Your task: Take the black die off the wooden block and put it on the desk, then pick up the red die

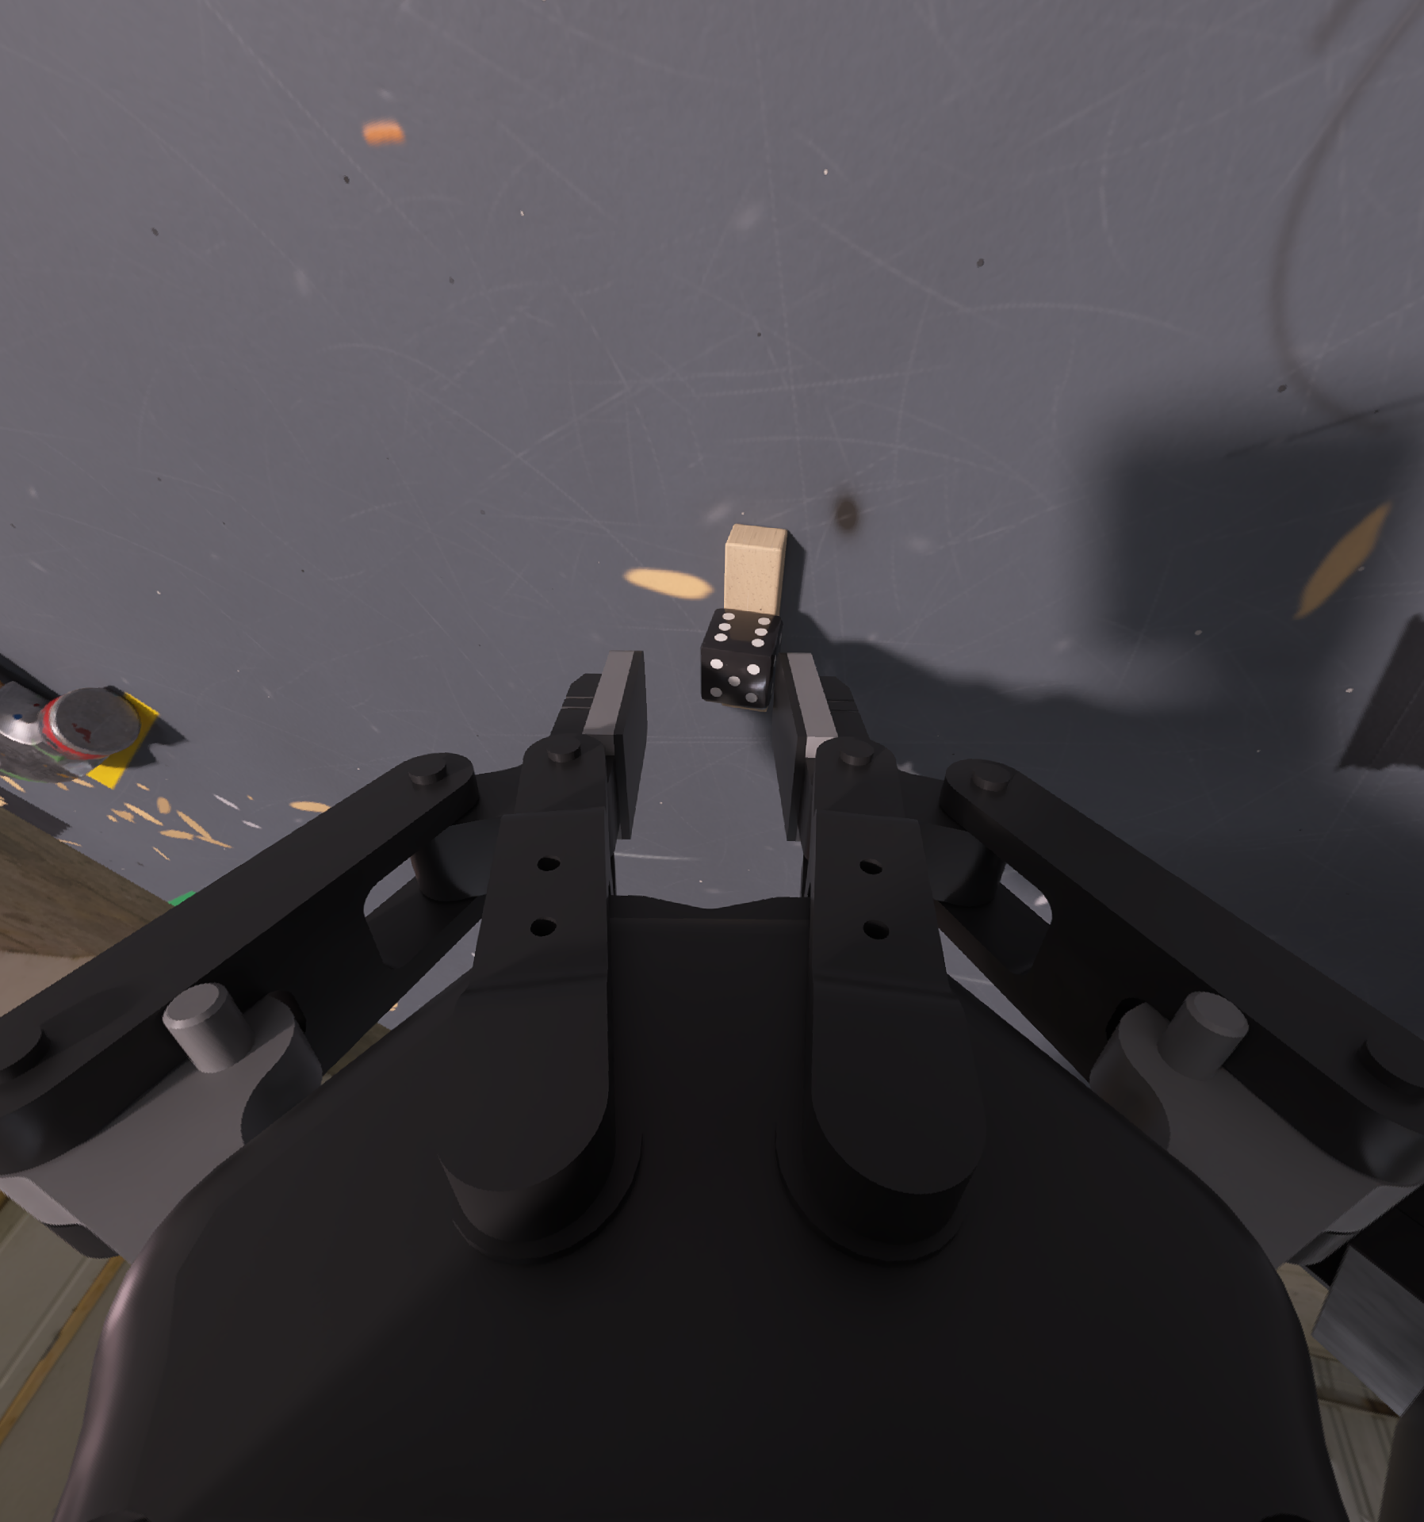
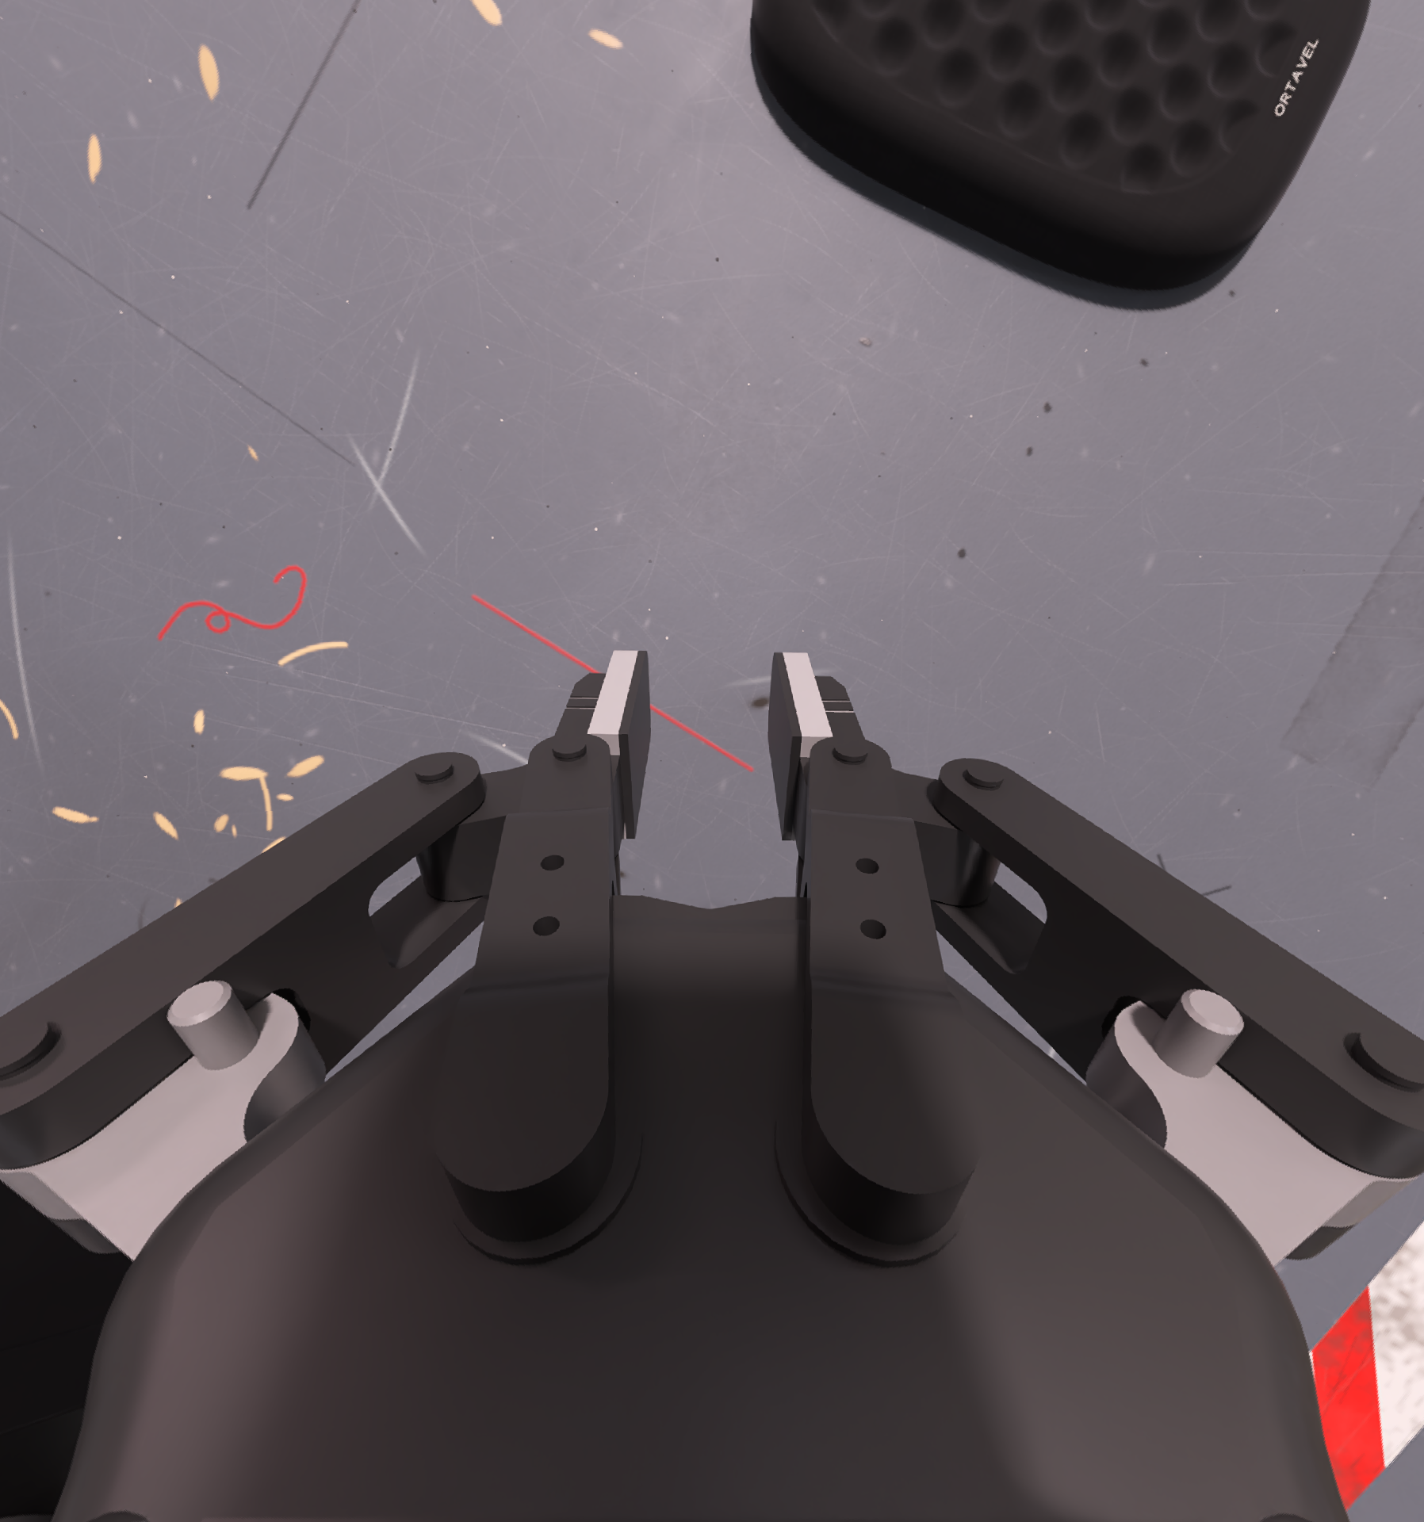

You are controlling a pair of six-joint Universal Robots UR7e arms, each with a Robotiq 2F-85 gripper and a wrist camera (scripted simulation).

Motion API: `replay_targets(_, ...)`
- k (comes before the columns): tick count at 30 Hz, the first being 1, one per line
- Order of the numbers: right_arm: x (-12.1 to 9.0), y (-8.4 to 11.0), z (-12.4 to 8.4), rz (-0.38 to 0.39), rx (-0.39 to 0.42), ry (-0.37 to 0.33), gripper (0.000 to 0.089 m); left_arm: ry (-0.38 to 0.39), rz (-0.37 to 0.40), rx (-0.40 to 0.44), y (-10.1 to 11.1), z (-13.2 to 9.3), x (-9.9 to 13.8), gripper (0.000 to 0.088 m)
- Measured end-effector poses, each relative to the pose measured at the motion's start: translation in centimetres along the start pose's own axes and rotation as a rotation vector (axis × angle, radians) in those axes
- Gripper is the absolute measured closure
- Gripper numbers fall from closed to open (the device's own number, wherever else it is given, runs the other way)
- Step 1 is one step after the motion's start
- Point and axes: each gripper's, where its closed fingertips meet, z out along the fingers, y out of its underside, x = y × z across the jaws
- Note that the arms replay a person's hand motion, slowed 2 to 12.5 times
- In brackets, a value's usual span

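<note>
- Left wrist view: left gripper [image 1: 710, 675] parted, holding nothing; one black die [image 1: 737, 659] just beyond its fingertips, nearer the right finger; one wooden block [image 1: 756, 570] under it on the desk [image 1: 445, 371].
- Right wrist view: right gripper [image 2: 710, 675] parted, empty; one black pad [image 2: 1055, 123] far ahead, to the right; one striped tape [image 2: 1401, 1351] behind.
</note>
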Motion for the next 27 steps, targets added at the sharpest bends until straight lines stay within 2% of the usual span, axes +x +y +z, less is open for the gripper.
replay_targets(13,-0.74,-0.13,0.13,-0.039,-0.012,-0.007,0.0628,-0.003,-0.011,-0.051,0.27,0.20,-0.16,0.0598)
replay_targets(27,-0.75,-0.05,0.01,-0.045,-0.014,-0.004,0.0630,0.028,-0.036,-0.087,0.39,0.38,-0.03,0.0612)
